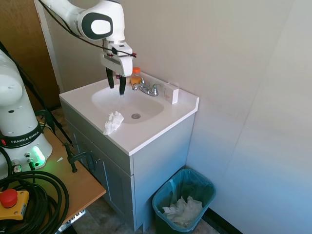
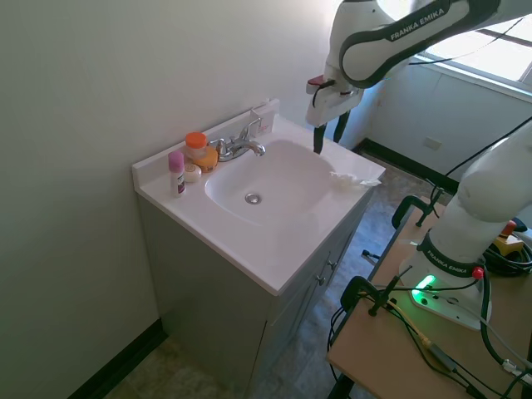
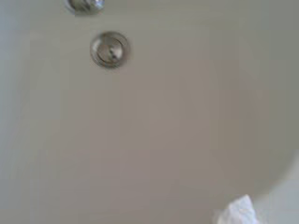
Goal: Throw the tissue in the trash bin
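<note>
The tissue (image 1: 113, 122) lies crumpled on the front rim of the white sink counter, and it also shows in the second exterior view (image 2: 353, 177) and as a white corner in the wrist view (image 3: 238, 212). My gripper (image 1: 116, 87) hangs open and empty over the far side of the basin, above and behind the tissue (image 2: 328, 137). The dark teal trash bin (image 1: 207, 187) stands on the floor beside the vanity, lined with a bag and holding a larger wad of white paper (image 1: 183, 210). The bin is out of the second exterior view.
A chrome faucet (image 1: 146, 88), an orange-capped bottle (image 1: 135, 75) and a small white box (image 1: 171, 93) stand along the back of the counter. A pink stick (image 2: 176, 172) stands at its corner. The drain (image 3: 109, 49) sits in the basin. Walls close in behind.
</note>
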Robot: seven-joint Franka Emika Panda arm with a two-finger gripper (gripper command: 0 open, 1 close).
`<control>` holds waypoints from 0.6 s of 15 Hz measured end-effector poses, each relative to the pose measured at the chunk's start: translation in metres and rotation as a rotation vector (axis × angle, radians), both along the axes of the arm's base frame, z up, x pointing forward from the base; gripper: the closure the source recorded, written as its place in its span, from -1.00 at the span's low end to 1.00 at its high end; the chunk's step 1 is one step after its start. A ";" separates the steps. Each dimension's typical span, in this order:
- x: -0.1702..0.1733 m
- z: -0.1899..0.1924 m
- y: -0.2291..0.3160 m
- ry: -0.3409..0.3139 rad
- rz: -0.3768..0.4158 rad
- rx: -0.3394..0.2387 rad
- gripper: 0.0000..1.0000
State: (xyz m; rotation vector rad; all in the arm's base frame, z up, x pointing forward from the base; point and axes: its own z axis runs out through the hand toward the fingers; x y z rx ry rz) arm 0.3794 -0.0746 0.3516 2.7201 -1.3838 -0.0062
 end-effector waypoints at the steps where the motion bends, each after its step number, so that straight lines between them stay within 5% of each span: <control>1: -0.008 -0.008 -0.008 0.022 -0.007 -0.010 -1.00; 9: -0.018 -0.077 -0.022 0.131 0.006 -0.021 -1.00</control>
